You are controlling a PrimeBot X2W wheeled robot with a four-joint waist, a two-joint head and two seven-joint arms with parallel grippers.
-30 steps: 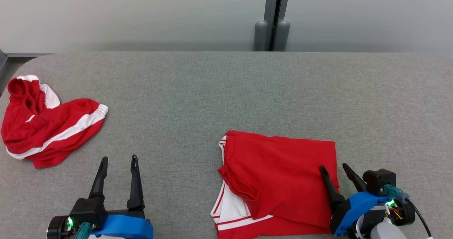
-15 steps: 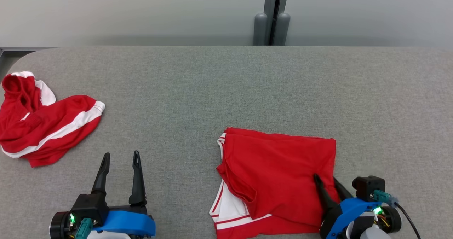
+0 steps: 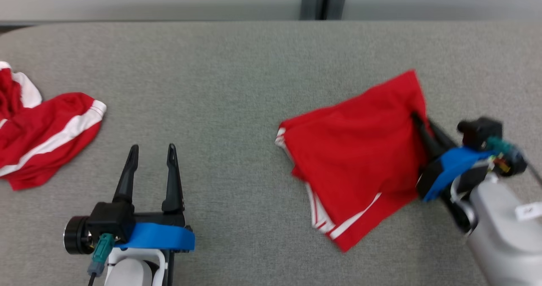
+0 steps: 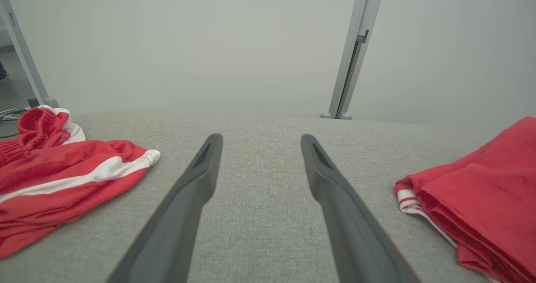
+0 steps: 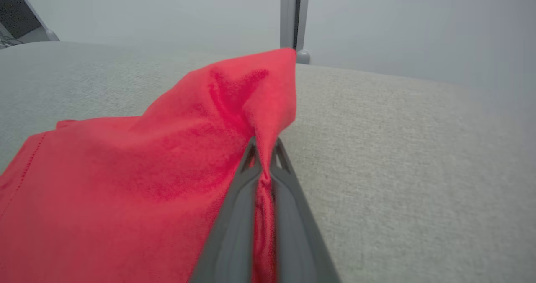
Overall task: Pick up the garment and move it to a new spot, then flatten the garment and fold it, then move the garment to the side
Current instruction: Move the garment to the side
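Changed since a second ago: right pincer [image 3: 423,125] stood apart over the right edge of the folded garment [image 3: 360,150], and I now have it clamped on that edge. The cloth lies skewed where it lay square, its far right corner pulled up into a peak. The head camera has dipped too, so I put the drift of the whole picture down to that.
Crumpled garment [image 3: 42,142]: far left of the worktop [image 3: 237,87], a loose red heap with white stripes, partly cut off by the head view's left edge and well apart from everything else.
Left pincer [image 3: 153,148]: fingers apart with nothing between them, over bare grey worktop between the two garments. From its wrist camera I see the heap on one side and the folded piece on the other.
Folded garment: right of centre, red with white trim showing at its left and near edges. Most of it lies on the worktop, with the right side lifted.
Right pincer: from its wrist camera I see both fingers [image 5: 234,216] pressed together on a pinched ridge of red fabric that stands up beyond the tips. Its blue mount and pale forearm run toward the lower right of the head view.
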